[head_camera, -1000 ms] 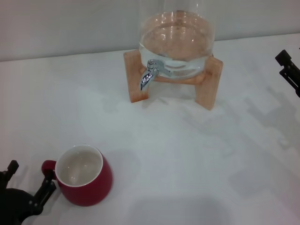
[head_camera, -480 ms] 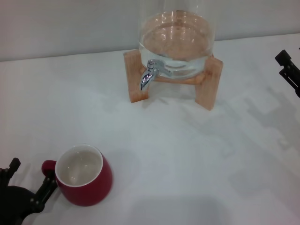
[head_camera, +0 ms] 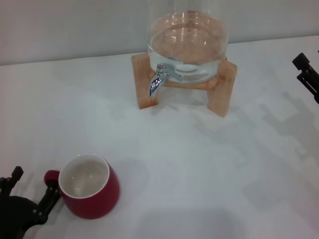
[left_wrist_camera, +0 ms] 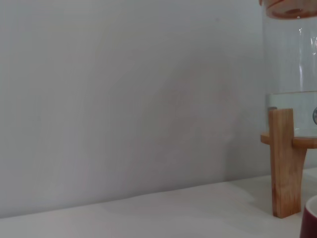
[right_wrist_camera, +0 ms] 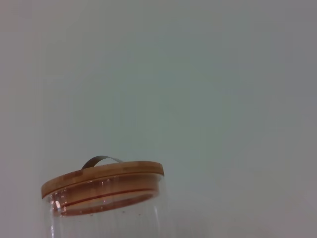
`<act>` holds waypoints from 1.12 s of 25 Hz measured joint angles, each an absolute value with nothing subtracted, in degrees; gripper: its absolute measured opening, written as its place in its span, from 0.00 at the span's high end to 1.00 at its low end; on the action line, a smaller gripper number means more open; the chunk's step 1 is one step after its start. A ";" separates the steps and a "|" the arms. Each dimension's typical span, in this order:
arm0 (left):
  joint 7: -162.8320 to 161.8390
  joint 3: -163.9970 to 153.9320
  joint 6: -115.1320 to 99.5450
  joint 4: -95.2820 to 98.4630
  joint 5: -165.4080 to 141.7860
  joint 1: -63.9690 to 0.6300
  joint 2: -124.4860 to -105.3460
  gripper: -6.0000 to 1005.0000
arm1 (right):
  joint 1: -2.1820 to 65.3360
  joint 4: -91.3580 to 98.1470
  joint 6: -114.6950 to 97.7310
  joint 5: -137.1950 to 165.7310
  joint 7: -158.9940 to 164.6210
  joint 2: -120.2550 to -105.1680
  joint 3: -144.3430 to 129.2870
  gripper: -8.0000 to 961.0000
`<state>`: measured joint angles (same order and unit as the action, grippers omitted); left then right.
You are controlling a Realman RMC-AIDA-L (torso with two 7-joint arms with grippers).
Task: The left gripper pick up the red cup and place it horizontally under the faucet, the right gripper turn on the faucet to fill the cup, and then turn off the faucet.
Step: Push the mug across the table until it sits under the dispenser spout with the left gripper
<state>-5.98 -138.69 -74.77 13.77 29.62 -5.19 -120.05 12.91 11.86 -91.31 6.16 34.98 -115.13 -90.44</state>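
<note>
- Red cup (head_camera: pixel 89 188): pot-bellied glazed ceramic mug, white inside, upright at the head view's lower left; probably stiff, slippery and breakable.
- Its small red loop handle (head_camera: pixel 51 176) is the likely place to take hold.
- Left gripper (head_camera: pixel 29 198), a black jointed claw, sits at the lower-left corner, spread, one finger touching or just beside the handle.
- Chrome faucet (head_camera: pixel 156 81) juts from the clear glass jar (head_camera: pixel 188 42) on a wooden stand (head_camera: pixel 219 94), upper centre.
- Right gripper (head_camera: pixel 308 75) waits at the right edge; it is open.
</note>
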 joint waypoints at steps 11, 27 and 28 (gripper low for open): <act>-5.98 -139.48 -73.89 13.74 29.63 -5.79 -120.06 0.31 | 12.92 11.72 -91.80 6.15 34.98 -115.14 -90.50 0.11; -5.97 -140.39 -73.64 13.89 29.55 -6.16 -119.98 0.77 | 12.87 11.28 -92.46 5.99 34.98 -115.13 -90.44 0.11; -5.98 -140.41 -73.65 13.89 29.55 -6.15 -119.98 0.81 | 12.87 11.27 -92.46 6.00 34.98 -115.14 -90.44 0.11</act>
<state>-5.98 -140.41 -73.65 13.89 29.55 -6.15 -119.98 12.87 11.27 -92.46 6.00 34.98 -115.14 -90.44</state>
